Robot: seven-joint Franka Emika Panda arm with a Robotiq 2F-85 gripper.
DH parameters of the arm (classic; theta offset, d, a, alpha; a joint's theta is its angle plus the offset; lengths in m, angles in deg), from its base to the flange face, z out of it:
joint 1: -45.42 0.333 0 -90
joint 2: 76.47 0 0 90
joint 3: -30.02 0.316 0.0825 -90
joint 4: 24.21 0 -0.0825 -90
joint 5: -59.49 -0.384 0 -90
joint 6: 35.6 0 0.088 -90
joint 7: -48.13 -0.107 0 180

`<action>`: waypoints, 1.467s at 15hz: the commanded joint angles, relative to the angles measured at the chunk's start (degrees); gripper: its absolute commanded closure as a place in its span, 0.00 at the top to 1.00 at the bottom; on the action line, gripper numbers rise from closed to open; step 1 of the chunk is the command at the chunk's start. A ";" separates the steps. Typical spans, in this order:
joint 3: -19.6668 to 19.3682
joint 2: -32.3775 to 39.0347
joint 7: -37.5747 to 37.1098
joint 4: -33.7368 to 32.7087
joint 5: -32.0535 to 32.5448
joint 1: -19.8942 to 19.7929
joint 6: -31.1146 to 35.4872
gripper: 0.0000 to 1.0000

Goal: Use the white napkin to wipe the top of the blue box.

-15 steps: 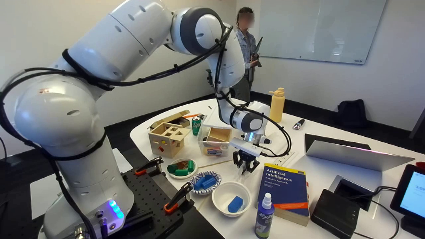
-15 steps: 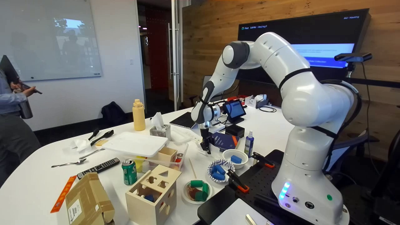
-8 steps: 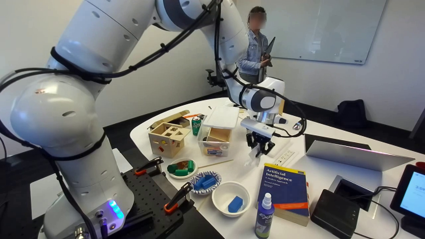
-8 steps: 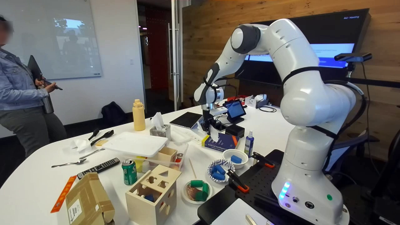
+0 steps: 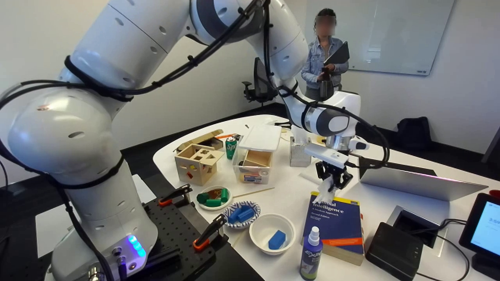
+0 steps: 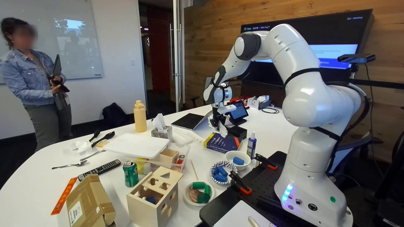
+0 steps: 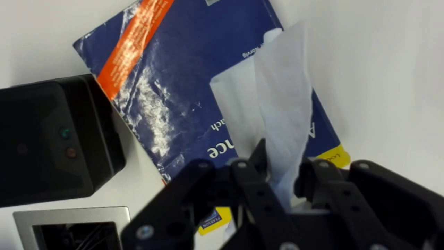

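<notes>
Fingers (image 7: 258, 161): pinched together on the white napkin (image 7: 284, 90)
Blue book (image 5: 335, 224): flat on the table (image 5: 281, 201) below them, long axis running far to near in an exterior view
Napkin's end: over the yellow-edged far end; contact, we cannot tell
Next stroke: nearward, we judge

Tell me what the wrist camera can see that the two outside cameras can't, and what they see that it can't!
Only the wrist view: the word PEARSON, big enough to read, on the blue book.
Only the exterior views, both of them: the person, the green can, the wooden shape box, and the white bowl with a blue block in it.
All share: the hand, the white napkin pinched in it, the blue book and the black box.
</notes>
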 commanded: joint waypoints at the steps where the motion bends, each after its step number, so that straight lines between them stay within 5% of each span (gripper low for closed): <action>1: -0.81 6.33 -2.70 -6.91 -0.01 -0.71 0.18 0.03; 11: -0.66 19.50 -3.32 -23.18 -0.04 -2.44 -9.16 0.03; 22: 3.61 16.37 0.96 -19.24 -0.77 -2.33 -16.84 0.03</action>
